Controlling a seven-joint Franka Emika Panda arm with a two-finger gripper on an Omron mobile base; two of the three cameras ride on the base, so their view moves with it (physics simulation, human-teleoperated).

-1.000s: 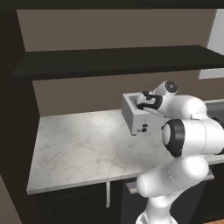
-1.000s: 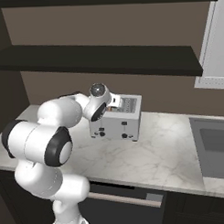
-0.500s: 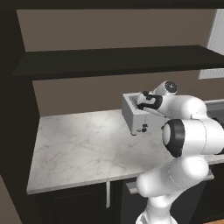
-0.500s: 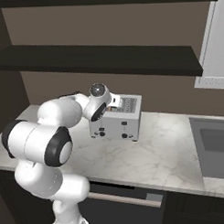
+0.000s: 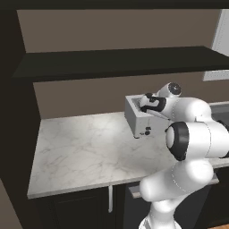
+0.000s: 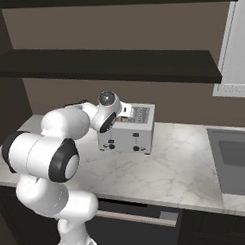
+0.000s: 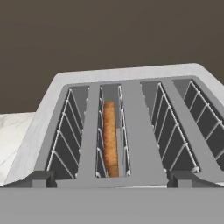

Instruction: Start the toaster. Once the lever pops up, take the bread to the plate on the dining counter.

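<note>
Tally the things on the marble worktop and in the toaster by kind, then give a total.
Boxy silver-grey metal toaster: 1
Tan-brown bread slice standing in a toaster slot: 1
Built-in sink in the worktop: 1
Total: 3

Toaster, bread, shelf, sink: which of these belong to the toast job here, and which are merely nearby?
Belong to the job:
- toaster, on the marble worktop
- bread, in the toaster's second slot from the left in the hand view
- gripper, open, over the toaster

Merely nearby:
- dark shelf on the wall above
- sink, right of the toaster
</note>
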